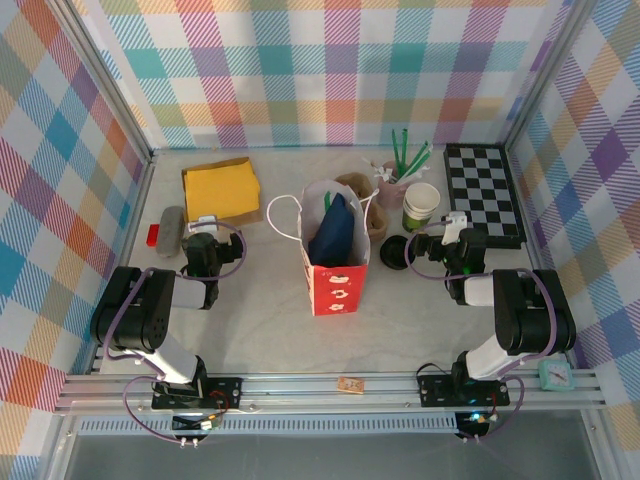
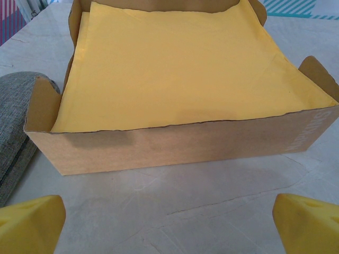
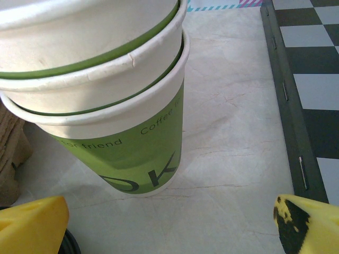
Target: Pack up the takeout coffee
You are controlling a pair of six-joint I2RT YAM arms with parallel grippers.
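Right wrist: stacked lidless cups (image 3: pixel 106 100) stand just ahead of right gripper (image 3: pixel 169 227).

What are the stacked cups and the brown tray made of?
Stacked cups: paper, likely coated, smooth matte; rolled rims, printed green band. Brown tray: cardboard, matte, rough cut edges. Yellow sheet inside it: paper or fabric, unclear.

A lab booth: plaid walls (image 1: pixel 330 70), aluminium frame (image 1: pixel 300 388).

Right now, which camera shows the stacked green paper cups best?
The right wrist view: the stacked green paper cups stand close up, nested rims and lettering clear. The top external view shows them small, from above, left of the chessboard.
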